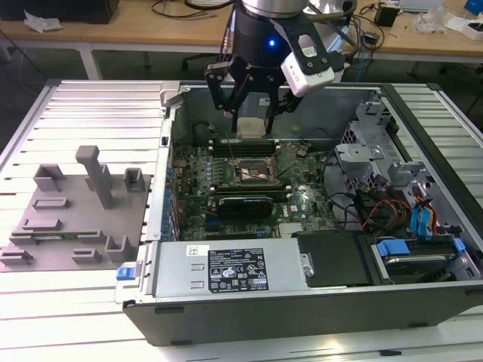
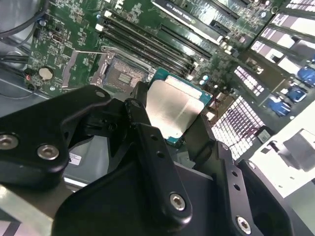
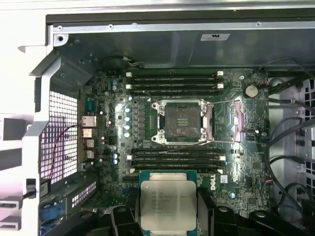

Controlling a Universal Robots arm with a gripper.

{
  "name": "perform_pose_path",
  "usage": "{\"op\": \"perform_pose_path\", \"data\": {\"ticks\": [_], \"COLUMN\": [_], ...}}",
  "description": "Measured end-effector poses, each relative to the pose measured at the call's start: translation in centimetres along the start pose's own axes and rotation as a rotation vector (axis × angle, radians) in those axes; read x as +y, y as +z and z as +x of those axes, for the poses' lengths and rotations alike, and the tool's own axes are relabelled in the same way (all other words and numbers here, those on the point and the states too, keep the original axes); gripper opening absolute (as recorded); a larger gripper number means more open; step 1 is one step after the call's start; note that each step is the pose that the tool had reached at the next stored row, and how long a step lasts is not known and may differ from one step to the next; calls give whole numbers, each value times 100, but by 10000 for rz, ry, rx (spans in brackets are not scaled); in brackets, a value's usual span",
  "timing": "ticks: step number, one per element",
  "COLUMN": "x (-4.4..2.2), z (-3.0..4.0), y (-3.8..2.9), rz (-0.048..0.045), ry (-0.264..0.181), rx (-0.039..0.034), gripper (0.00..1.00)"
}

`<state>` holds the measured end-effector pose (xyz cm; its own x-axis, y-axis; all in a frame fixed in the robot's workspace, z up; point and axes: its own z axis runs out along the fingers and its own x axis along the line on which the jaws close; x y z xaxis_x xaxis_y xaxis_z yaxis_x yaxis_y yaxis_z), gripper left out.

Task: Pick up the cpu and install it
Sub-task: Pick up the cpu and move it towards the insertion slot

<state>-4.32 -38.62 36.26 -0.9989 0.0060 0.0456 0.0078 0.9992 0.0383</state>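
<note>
Jaws: clenched on cpu [image 3: 168,204] by 2 opposite edges, over motherboard [image 3: 236,164] near open socket [image 3: 183,120]. Judged light, stiff, thin, fragile underneath; hold by edges only.

The cpu [image 3: 167,199], its silver top facing the camera, is held between the black fingers [image 3: 205,209] of the tool [image 3: 168,212], which press on two opposite edges. In the middle of the frame the socket [image 3: 182,121] on the green motherboard [image 3: 231,167] lies open, between rows of black memory slots [image 3: 173,83].
</note>
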Motion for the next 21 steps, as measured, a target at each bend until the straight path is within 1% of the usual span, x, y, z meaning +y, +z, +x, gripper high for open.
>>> {"op": "perform_pose_path", "data": {"ticks": [1,3,7,10,14,16,19,21], "x": [16,44,71,101,126,143,159,179], "z": [-1,-5,-11,-17,-21,-25,-29,-34], "y": [24,102,178,262,332,382,435,487], "rz": [-1,-2,-3,-2,-1,0,0,-1], "ry": [0,0,0,0,1,0,2,1], "rx": [0,0,5,13,18,22,26,28], "gripper": [55,55,55,55,55,55,55,55]}}
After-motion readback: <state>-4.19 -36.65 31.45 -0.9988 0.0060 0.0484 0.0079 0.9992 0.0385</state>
